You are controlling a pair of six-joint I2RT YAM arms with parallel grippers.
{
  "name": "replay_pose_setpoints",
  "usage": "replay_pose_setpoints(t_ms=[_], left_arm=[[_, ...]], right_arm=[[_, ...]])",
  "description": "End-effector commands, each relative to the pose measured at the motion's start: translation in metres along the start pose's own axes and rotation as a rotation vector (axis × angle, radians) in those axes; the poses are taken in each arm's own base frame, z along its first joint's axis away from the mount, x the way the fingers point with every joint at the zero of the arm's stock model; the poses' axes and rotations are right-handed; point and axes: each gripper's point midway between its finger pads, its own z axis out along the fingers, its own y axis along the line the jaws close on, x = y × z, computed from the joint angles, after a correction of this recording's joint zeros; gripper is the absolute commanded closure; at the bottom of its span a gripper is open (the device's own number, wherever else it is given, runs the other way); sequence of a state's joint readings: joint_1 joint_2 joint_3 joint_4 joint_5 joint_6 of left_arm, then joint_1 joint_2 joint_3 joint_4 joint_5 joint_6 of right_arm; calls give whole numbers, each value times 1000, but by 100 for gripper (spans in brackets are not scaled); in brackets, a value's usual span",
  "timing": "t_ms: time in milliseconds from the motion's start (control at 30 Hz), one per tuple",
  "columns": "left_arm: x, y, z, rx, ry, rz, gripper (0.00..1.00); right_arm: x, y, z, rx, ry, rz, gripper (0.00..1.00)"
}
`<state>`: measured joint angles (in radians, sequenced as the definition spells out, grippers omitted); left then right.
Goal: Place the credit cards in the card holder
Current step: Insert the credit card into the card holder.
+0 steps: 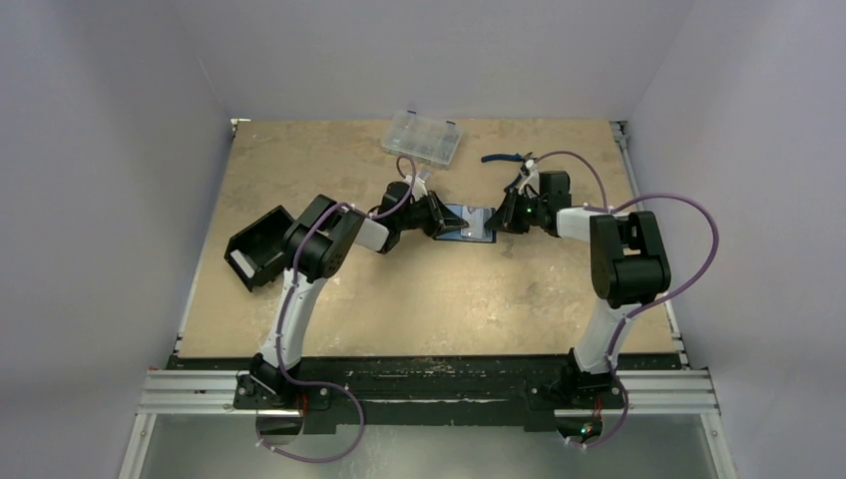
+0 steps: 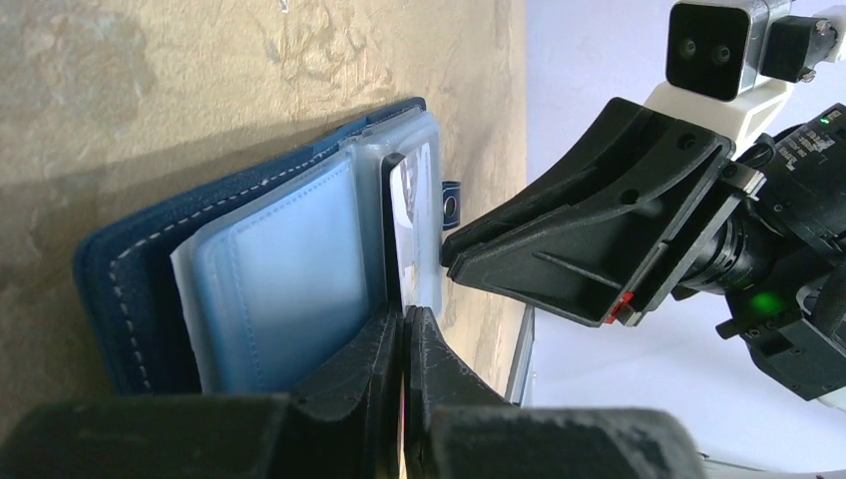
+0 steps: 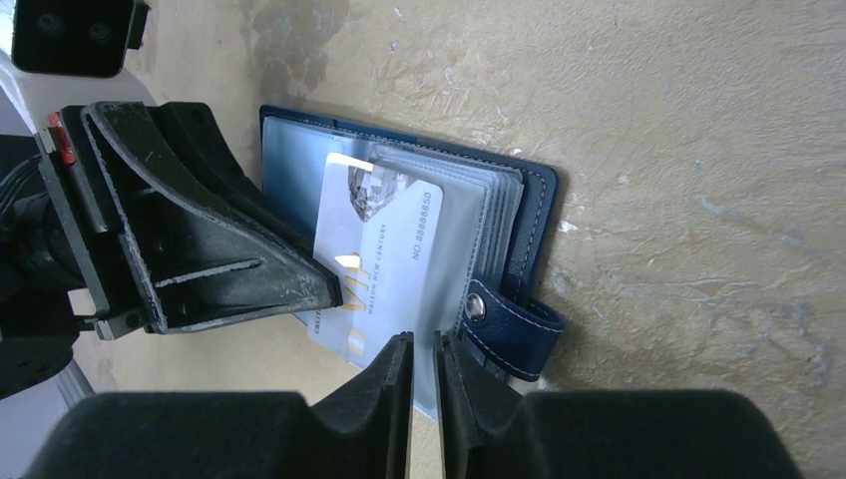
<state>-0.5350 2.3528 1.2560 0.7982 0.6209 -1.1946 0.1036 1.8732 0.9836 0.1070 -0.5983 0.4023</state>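
The navy card holder (image 1: 466,223) lies open at the table's middle, its clear sleeves fanned out (image 2: 279,279). In the right wrist view its snap tab (image 3: 514,324) points right. A whitish-grey credit card (image 3: 384,249) with printed letters lies slanted on the sleeves, one end over the table. It is edge-on in the left wrist view (image 2: 407,230). My left gripper (image 2: 404,317) is shut on this card from the left (image 1: 442,217). My right gripper (image 3: 424,344) is opening at a clear sleeve's near edge, right of the holder (image 1: 496,216). No other card shows.
A clear plastic compartment case (image 1: 421,137) lies at the back. Blue-handled pliers (image 1: 506,158) lie behind the right gripper. A black open-topped box (image 1: 257,247) stands at the left, beside the left arm. The two grippers face each other closely across the holder.
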Motion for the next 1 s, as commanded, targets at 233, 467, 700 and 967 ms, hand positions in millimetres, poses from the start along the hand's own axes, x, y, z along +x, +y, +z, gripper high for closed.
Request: replay_pose_setpoints(t_ms=[233, 467, 700, 967], left_arm=[[11, -15, 13, -142, 0, 128, 74], [6, -12, 2, -296, 36, 250, 45], [4, -7, 1, -371, 41, 307, 46], [29, -16, 34, -342, 120, 389, 54]], right_arm=[[-16, 7, -23, 34, -39, 16, 69], [-12, -1, -27, 58, -35, 27, 62], [-6, -10, -23, 71, -19, 35, 62], [0, -11, -12, 33, 9, 50, 74]])
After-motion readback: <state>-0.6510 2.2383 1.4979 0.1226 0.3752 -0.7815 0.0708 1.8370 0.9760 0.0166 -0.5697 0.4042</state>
